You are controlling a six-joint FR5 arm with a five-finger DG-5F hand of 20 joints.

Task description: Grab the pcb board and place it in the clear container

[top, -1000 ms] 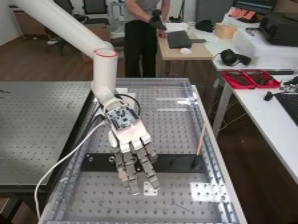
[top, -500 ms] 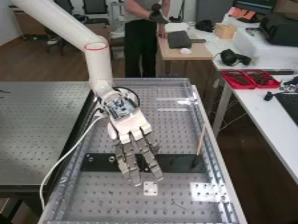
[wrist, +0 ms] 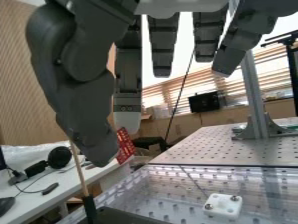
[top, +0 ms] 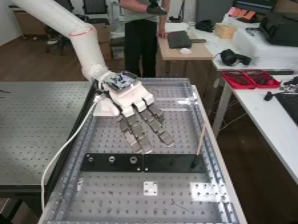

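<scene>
The hand (top: 136,100) is over the far half of the perforated bench, its straight fingers slanting down toward the near end, with nothing held. Green-and-white electronics (top: 122,81) sit on its wrist. In the wrist view the hand (wrist: 128,75) has its fingers extended and spread apart. A small white plate with screws (top: 151,188) lies nearer than the hand; the same white plate (wrist: 223,206) shows below the fingers. I cannot tell which item is the pcb board. Clear, shiny walls (top: 216,170) edge the bench; whether they are the clear container I cannot tell.
A black strip (top: 173,162) with round fittings crosses the bench, and a thin stick (top: 201,140) stands at its right end. Red trays (top: 238,80) and a headset are on the white side table. A white cable (top: 61,150) hangs from the arm along the bench's left edge.
The hand has moved back toward the bench's far end and swung slightly to the right, uncovering the black strip. Its fingers remain straight.
</scene>
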